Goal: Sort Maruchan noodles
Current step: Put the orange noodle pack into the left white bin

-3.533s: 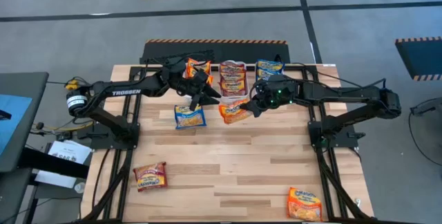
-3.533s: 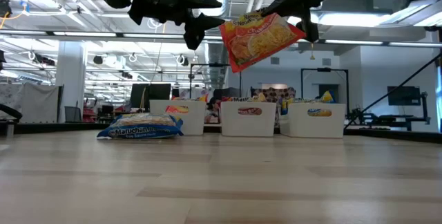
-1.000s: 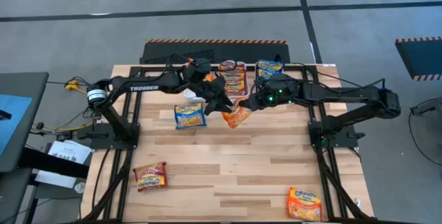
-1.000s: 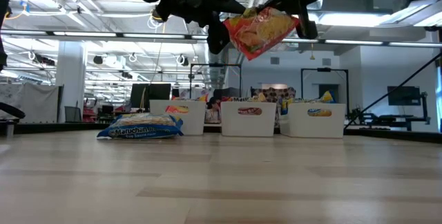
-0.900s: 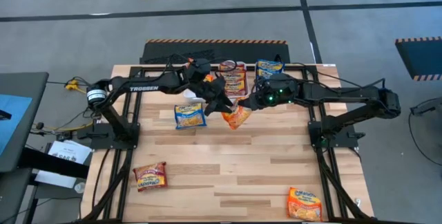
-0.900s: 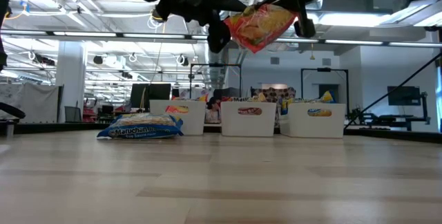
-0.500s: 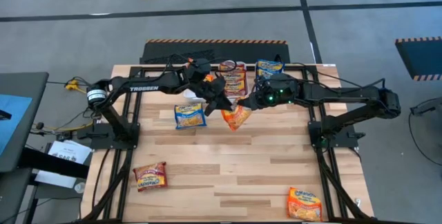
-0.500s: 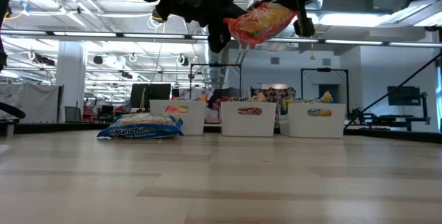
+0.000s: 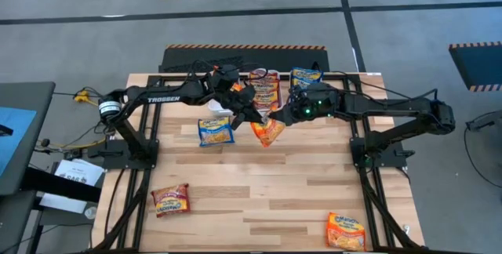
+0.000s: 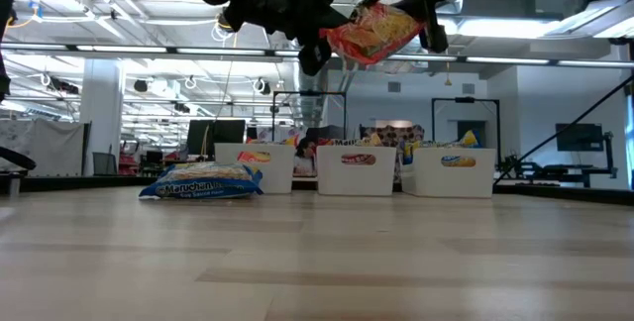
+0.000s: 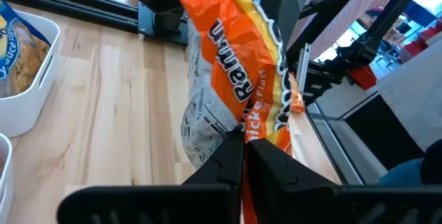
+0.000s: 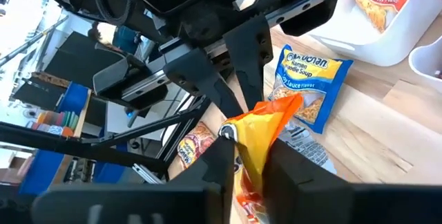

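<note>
High view: near the front edge, a maroon packet [image 9: 170,200] and an orange packet [image 9: 346,231] lie far apart, with bare wood between. Farther, the left gripper [image 9: 252,117] pinches the lifted orange noodle packet [image 9: 269,131]; the right gripper [image 9: 286,116] stands slightly apart around its other end. A blue packet [image 9: 215,132] lies beside, before the white bins [image 10: 357,169].

I see three white bins [image 10: 356,170] lined along the table's [image 9: 267,199] far edge, a blue case [image 9: 14,132] off its left side.
</note>
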Controlling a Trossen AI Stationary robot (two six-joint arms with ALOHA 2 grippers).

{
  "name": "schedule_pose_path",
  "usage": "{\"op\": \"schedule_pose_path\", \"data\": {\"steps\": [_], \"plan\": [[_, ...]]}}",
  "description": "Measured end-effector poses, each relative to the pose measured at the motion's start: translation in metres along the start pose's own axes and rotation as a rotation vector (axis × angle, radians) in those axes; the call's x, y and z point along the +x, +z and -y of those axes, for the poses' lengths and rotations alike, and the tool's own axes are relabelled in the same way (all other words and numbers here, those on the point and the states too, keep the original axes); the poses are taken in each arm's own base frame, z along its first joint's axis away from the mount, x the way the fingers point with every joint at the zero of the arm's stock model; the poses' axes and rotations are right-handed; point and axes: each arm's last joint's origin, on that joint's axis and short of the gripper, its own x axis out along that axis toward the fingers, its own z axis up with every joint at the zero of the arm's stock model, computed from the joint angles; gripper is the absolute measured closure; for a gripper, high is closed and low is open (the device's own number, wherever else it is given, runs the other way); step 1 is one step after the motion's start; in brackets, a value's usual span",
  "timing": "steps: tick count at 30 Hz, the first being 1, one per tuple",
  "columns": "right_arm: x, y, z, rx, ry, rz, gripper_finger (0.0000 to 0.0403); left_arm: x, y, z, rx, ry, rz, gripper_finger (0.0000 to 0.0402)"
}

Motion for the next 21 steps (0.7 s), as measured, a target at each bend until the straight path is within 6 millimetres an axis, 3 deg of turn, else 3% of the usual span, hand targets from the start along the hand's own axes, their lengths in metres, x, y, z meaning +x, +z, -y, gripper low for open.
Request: {"op": "schedule_pose_path", "data": {"steps": [9, 21], "plan": [[-0.005, 0.012, 0.003, 0.008, 0.010, 0.061, 0.0270, -0.011, -0.002, -0.012, 0.010, 0.019, -0.029, 0.0401], [-0.016, 0.026, 0.006, 0.018, 0.008, 0.123, 0.0266, -0.027, -0.001, -0.029, -0.011, 0.028, -0.020, 0.0401]]}}
